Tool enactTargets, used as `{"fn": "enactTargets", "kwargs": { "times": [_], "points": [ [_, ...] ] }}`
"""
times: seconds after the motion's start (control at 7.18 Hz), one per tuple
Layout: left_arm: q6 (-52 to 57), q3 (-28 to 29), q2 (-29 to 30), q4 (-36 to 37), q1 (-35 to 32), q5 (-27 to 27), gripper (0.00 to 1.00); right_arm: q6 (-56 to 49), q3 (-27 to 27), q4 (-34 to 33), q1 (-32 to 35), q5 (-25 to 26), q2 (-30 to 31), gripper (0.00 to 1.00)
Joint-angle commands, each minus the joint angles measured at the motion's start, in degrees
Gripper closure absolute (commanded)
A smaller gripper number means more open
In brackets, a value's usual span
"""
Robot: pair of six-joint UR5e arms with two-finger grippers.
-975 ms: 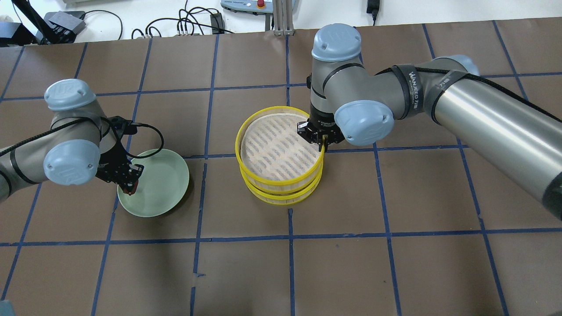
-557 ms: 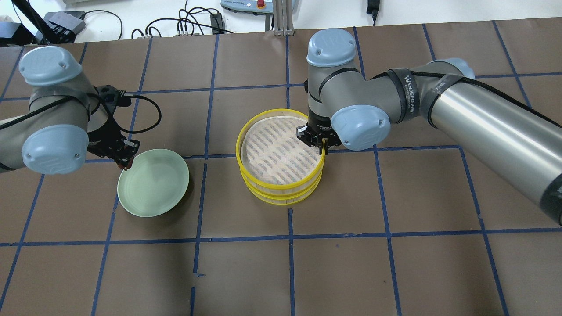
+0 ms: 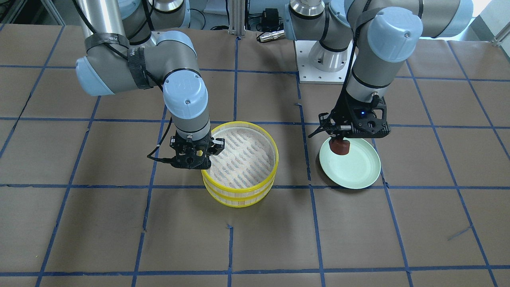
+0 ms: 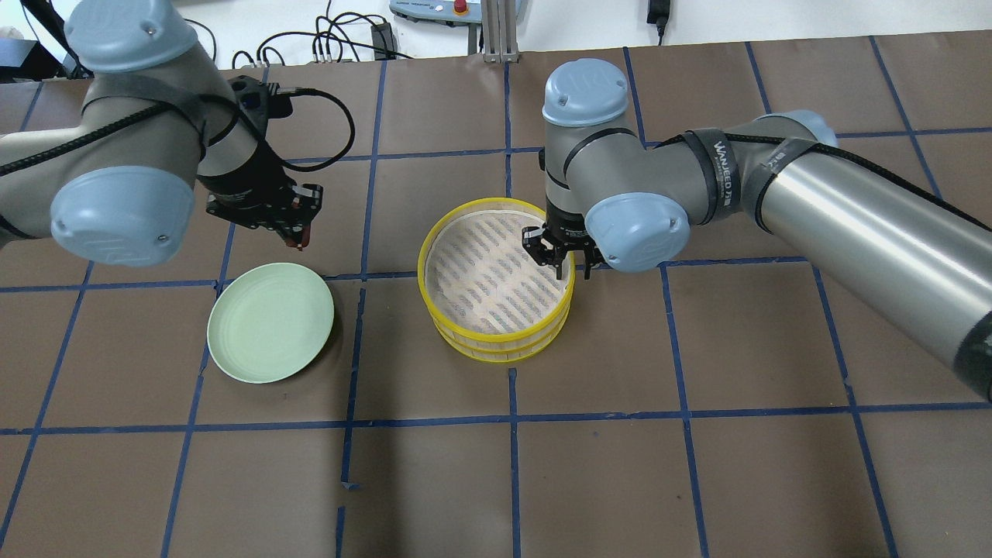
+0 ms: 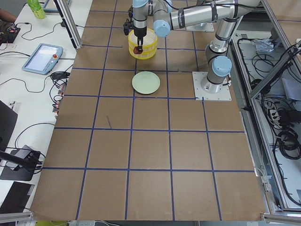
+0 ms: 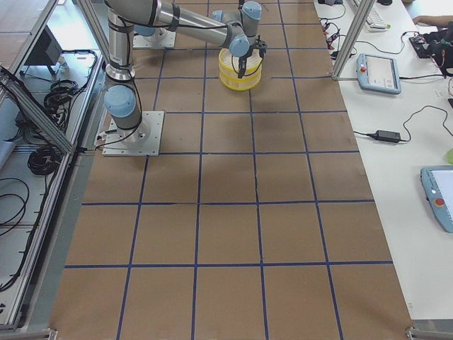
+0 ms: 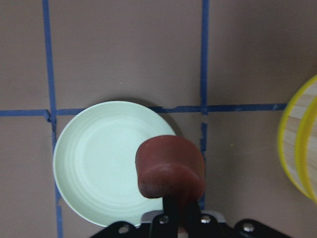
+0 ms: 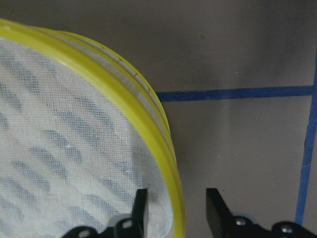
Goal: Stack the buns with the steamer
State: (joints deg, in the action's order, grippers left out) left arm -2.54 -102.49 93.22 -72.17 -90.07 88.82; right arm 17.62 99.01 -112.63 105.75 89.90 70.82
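Note:
My left gripper [image 4: 298,235] is shut on the reddish-brown bun [image 7: 171,166] and holds it in the air, above the far edge of the pale green plate [image 7: 94,158]; the bun also shows in the front view [image 3: 339,146]. The plate [image 4: 271,322] is bare. The yellow-rimmed steamer [image 4: 496,345] stands as two stacked tiers with a bare mesh floor on top. My right gripper [image 8: 178,208] is open, its fingers astride the top tier's rim [image 8: 166,148] without touching it. The white bun is out of view.
Brown table paper with blue tape grid lines surrounds the plate and the steamer [image 3: 239,195]. Cables and boxes lie beyond the far table edge [image 4: 349,39]. My left arm's base plate [image 3: 322,71] sits behind the plate.
My left gripper has risen off the plate with the reddish-brown bun and moved far and right. My right gripper has opened and let go of the top tier's rim.

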Motion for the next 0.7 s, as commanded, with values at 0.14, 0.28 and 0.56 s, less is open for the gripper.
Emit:
{"fn": "enactTargets", "kwargs": {
  "times": [0.14, 0.28, 0.56],
  "points": [
    [-16.19, 0.62, 6.24, 11.20, -6.76, -11.88, 0.99, -1.01, -5.90, 7.45, -6.39, -1.21, 4.12, 0.00],
    [-24.10, 0.62, 10.45, 18.66, -11.05, -13.48, 0.99, -1.88, -9.15, 14.04, -8.52, -3.40, 7.10, 0.00],
    [-33.03, 0.71, 13.83, 24.18, -15.39, -12.89, 0.19, -3.98, -16.27, 29.49, -11.86, -2.02, 11.07, 0.01]
  ]
}}
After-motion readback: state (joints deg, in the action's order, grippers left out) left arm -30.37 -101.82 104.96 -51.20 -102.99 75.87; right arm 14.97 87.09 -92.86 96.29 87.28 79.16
